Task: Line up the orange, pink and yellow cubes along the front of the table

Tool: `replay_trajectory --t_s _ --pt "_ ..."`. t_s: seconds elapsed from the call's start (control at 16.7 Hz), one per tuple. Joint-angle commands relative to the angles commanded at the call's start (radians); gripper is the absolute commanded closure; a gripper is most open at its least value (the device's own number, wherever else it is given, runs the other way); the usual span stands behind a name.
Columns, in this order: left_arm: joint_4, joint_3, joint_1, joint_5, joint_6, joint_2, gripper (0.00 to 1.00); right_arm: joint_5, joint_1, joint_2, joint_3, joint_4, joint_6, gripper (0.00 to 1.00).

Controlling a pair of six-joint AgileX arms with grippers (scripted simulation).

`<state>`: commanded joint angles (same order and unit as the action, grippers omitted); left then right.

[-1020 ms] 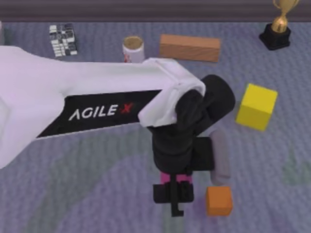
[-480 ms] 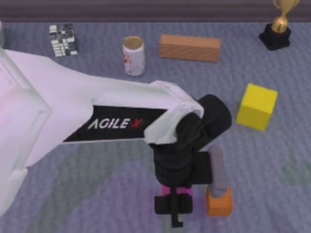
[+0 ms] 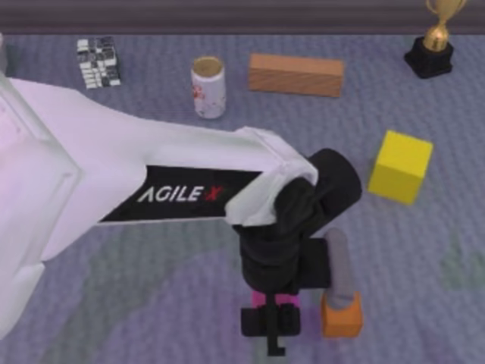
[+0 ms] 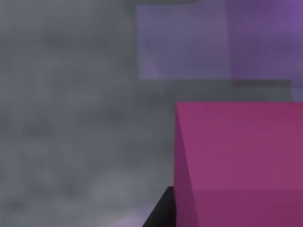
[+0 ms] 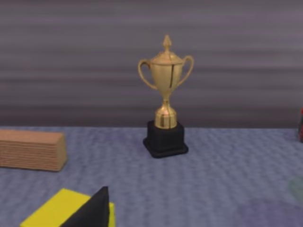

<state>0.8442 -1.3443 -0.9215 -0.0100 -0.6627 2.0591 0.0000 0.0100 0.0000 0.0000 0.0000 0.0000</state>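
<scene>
My left arm reaches across the table point(image 3: 424, 250) to its front middle. My left gripper point(image 3: 271, 322) is shut on the pink cube point(image 3: 260, 298), which is mostly hidden under the wrist. In the left wrist view the pink cube point(image 4: 236, 156) fills the near side, with a black finger point(image 4: 158, 215) against its side. The small orange cube point(image 3: 341, 322) sits just right of the gripper, near the front edge. The yellow cube point(image 3: 400, 165) lies farther back on the right. My right gripper point(image 5: 94, 210) is outside the top view; its wrist view shows a corner of the yellow cube point(image 5: 52, 210).
Along the back stand a patterned black-and-white cube point(image 3: 98, 62), a white can point(image 3: 208, 87), a long wooden block point(image 3: 295, 74) and a gold trophy point(image 3: 433, 45). The right wrist view also shows the trophy point(image 5: 165, 118) and the wooden block point(image 5: 31, 150).
The left arm swung toward the front of the table with the pink cube, closing in beside the orange cube. In the last half second it has stayed still.
</scene>
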Motion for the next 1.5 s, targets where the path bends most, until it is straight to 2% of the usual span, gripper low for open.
replay_trajectory --t_s 0.3,0.36,0.9,1.32,1.5 --pt "0.000 0.000 0.000 0.000 0.000 0.000 0.02 0.000 0.000 0.000 0.000 0.000 0.000 0.00" --pt "0.000 0.000 0.000 0.000 0.000 0.000 0.00 0.000 0.000 0.000 0.000 0.000 0.000 0.00" --pt "0.004 -0.003 0.002 0.000 0.000 -0.002 0.00 0.000 0.000 0.000 0.000 0.000 0.000 0.00" --pt "0.224 -0.135 0.018 0.000 0.000 -0.079 0.00 0.000 0.000 0.000 0.000 0.000 0.000 0.00" --pt "0.250 -0.156 0.022 0.001 0.001 -0.095 0.00 0.000 0.000 0.000 0.000 0.000 0.000 0.00"
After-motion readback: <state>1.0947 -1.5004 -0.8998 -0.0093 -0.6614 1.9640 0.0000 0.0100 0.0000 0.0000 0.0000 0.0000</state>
